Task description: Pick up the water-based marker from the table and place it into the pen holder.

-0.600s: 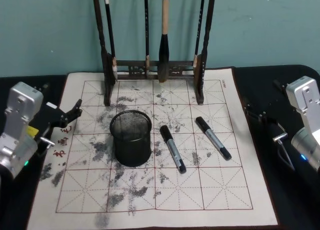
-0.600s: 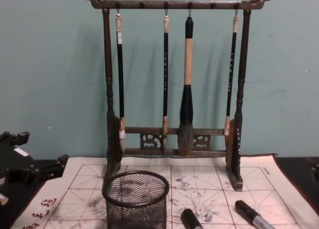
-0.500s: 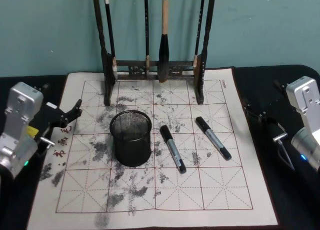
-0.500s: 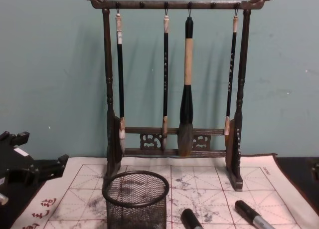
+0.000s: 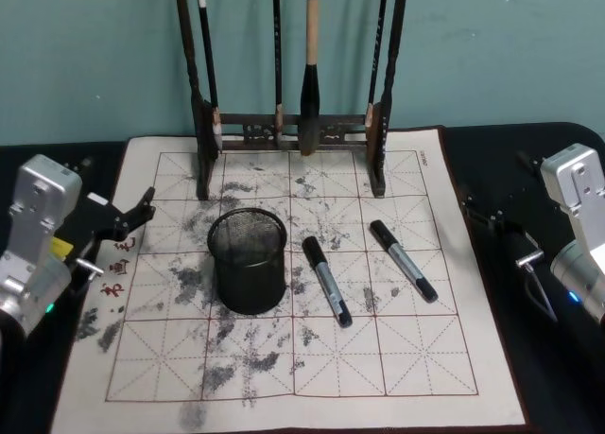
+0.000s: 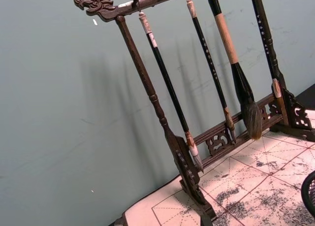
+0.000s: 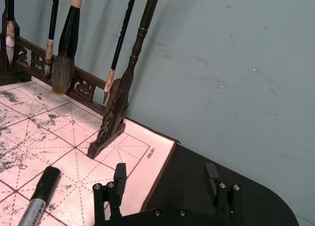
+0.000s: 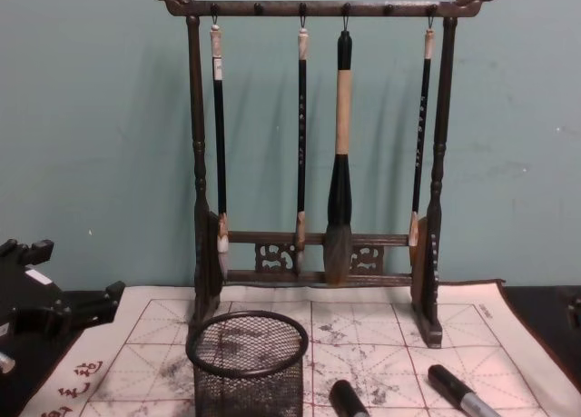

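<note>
Left gripper (image 5: pixel 135 217) sat at the mat's (image 5: pixel 397 358) left edge, jaws apart, empty. Right gripper (image 7: pixel 166 172) sat off the right edge, fingers wide, empty. Near marker (image 5: pixel 326 280) lay just right of the pen holder (image 5: pixel 248 264), far marker (image 5: pixel 403 260) further right. Couldn't tell which was water-based.

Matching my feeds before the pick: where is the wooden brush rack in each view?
Head view: brush rack top centre, behind the pen holder.
Chest view: brush rack centre, full height.
Left wrist view: brush rack close up, leaning, carved end included.
Right wrist view: its right post, beyond a marker.
Shared landmark: the thick pale-handled brush.
</note>
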